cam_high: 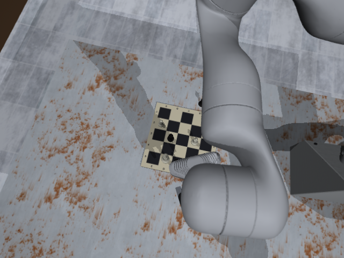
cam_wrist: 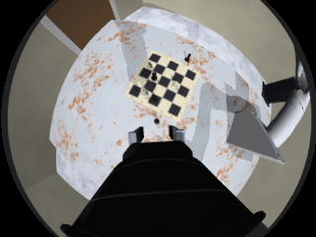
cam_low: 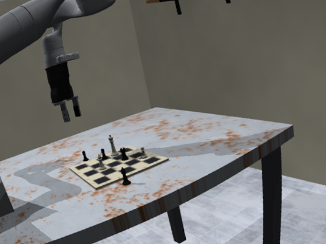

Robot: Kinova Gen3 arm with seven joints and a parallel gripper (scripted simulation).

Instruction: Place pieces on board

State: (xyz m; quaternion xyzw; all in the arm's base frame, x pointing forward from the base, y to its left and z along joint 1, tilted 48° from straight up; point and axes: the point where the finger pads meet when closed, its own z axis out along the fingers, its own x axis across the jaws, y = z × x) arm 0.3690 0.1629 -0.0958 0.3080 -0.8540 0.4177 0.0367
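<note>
The gripper (cam_low: 71, 112) hangs high above the table (cam_low: 210, 139), left of the board (cam_low: 93, 180), fingers spread wide and holding nothing. The black bishop (cam_low: 125, 177) stands just beside the board's near edge; the black pawn (cam_low: 84, 156) stands beside its far-left edge.

Board's (cam_high: 155, 162) right side and end effector behind the arm (cam_high: 233, 138) from above.

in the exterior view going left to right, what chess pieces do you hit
black pawn beside the board → white piece → black piece → tall white piece → black bishop off the near edge → black piece on the board → small white piece
</note>
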